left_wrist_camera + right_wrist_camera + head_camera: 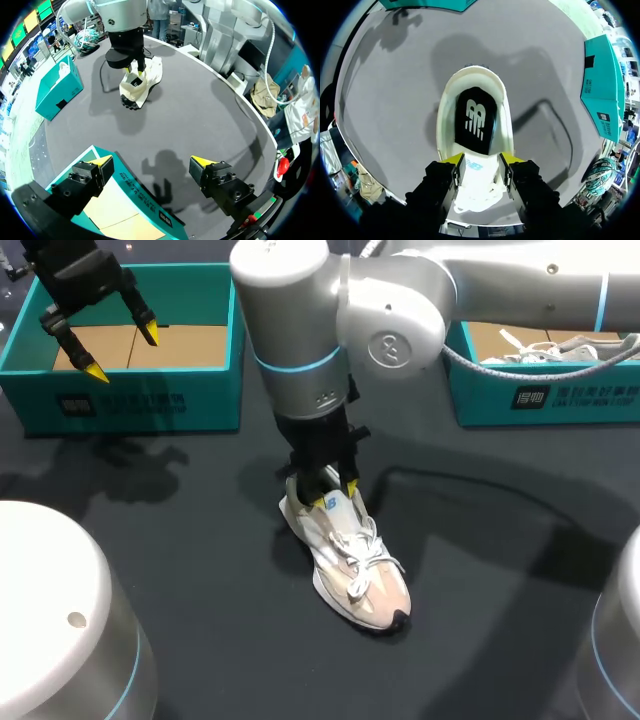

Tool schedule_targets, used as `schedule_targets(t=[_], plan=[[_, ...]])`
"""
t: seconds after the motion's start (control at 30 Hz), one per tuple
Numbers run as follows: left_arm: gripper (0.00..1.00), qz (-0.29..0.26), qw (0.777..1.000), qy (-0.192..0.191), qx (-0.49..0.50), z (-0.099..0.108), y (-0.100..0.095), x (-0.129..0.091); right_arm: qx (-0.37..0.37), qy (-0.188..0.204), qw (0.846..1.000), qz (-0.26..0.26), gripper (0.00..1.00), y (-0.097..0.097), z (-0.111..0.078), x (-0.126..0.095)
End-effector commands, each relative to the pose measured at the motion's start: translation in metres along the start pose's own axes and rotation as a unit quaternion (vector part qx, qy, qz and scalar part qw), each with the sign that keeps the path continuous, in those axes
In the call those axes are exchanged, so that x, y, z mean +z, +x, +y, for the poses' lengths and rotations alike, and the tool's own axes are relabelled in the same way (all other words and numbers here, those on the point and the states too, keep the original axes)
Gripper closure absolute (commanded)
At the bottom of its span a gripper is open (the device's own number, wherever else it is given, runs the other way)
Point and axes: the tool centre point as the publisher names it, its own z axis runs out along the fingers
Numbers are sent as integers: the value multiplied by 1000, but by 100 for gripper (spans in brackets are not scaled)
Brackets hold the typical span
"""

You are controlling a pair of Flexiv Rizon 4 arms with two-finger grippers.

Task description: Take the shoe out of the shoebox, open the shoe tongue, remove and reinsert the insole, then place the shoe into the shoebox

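Observation:
A white and beige shoe (360,580) stands on the dark table, toe toward the front edge. My right gripper (325,490) comes straight down on its opening. In the right wrist view this gripper (482,160) is shut on the white tongue (479,172), one yellow tip pressed against each side. Ahead of the fingers lies the black insole (476,120) inside the shoe. My left gripper (120,350) hangs open over the teal shoebox (130,400) at the back left, with nothing between its fingers (102,162). From the left wrist the shoe (145,87) shows far ahead.
A second teal shoebox (560,400) at the back right holds another white shoe (550,350). The right arm's cable loops over the table beside it. Bare dark tabletop surrounds the shoe.

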Motion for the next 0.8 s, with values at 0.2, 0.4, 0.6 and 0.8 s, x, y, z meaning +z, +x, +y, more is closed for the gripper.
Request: schedule_targets(t=[0.2,0.4,0.6,0.8], plan=[[0,1,1000,-1,0,0,0,0,7,15,1000,11,52,5,-8,4],[0,1,1000,-1,0,0,0,0,7,26,999,29,32,3,-14,14],[0,1,1000,-1,0,0,0,0,7,23,999,38,17,2,-20,17],[0,1,1000,-1,0,0,0,0,11,13,999,34,11,1,-25,12]])
